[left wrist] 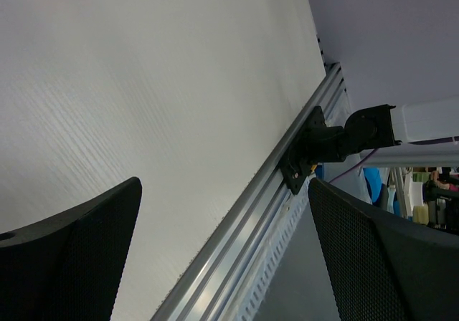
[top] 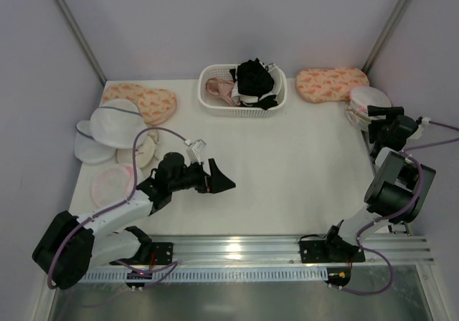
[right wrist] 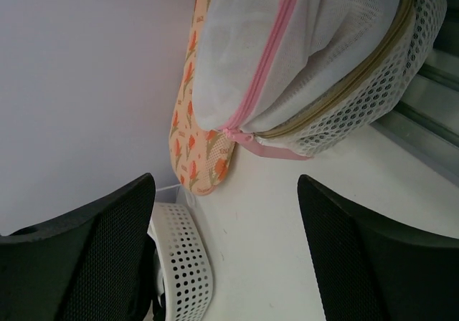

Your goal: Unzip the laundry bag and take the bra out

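Lying at the right edge of the tabletop (top: 301,163), in the upper right of the overhead view, the laundry bag (top: 367,99) sits just below and right of a floral pouch (top: 331,84). In the right wrist view the laundry bag (right wrist: 244,49) fills the upper right. Its pink zip (right wrist: 269,56) runs steeply from the top edge down and to the left, ending in a small pink tab near the frame's centre. It is hard to tell whether the coarse honeycomb mesh with an olive zip line at its right side belongs to the same bag.

The right arm rises from its base at lower right, folds at the elbow and reaches up the frame. The right gripper (top: 374,117) is just beside the bag, fingers spread wide with nothing between them.

The left arm stretches low toward mid-frame from the lower left. The left gripper (top: 211,170) points right, fingers wide apart and holding nothing.

A white basket (top: 215,104) at top centre holds a pale pink garment (top: 219,88) and a black garment (top: 254,77).
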Robot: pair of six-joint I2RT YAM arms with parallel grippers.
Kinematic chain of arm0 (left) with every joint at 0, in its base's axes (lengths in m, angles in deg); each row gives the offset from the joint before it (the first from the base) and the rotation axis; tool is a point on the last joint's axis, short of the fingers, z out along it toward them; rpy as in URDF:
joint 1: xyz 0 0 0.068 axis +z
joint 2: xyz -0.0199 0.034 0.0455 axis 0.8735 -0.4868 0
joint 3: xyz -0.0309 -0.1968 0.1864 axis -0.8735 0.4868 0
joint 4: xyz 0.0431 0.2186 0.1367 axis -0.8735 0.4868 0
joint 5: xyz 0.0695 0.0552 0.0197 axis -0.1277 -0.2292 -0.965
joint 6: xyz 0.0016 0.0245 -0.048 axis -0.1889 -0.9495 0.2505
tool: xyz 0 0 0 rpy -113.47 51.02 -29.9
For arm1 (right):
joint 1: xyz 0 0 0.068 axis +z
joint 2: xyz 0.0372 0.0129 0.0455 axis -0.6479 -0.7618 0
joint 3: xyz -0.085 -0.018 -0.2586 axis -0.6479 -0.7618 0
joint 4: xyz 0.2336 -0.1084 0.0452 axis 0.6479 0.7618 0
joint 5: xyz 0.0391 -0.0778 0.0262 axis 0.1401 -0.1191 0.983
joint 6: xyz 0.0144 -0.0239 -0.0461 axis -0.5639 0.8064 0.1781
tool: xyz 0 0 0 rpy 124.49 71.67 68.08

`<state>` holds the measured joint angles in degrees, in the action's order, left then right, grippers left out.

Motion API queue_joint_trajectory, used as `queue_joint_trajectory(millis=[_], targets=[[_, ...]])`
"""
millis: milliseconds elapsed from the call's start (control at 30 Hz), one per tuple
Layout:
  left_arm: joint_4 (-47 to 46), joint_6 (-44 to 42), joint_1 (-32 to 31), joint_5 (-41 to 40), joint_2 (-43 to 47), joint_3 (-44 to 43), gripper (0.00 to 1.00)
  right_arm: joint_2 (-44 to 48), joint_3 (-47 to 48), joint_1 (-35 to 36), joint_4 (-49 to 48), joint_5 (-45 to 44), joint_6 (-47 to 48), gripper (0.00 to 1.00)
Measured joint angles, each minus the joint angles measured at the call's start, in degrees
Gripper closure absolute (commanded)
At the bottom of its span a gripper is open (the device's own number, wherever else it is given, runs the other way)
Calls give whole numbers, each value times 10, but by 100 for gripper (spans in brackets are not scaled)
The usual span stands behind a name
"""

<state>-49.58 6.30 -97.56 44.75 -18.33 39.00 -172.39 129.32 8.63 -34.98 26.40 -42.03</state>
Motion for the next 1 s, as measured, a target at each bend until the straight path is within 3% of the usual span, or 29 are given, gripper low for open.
queue_joint_trajectory(millis=[267,500,1000], targets=[[-12,0,0,0,-9,6,1,-11,-1,-23,-75,21,-25,33],[-21,0,0,2,-44,11,1,-73,53,-24,-90,22,-32,33],[-64,1,0,13,-47,14,1,-93,73,-13,-81,65,-36,32]])
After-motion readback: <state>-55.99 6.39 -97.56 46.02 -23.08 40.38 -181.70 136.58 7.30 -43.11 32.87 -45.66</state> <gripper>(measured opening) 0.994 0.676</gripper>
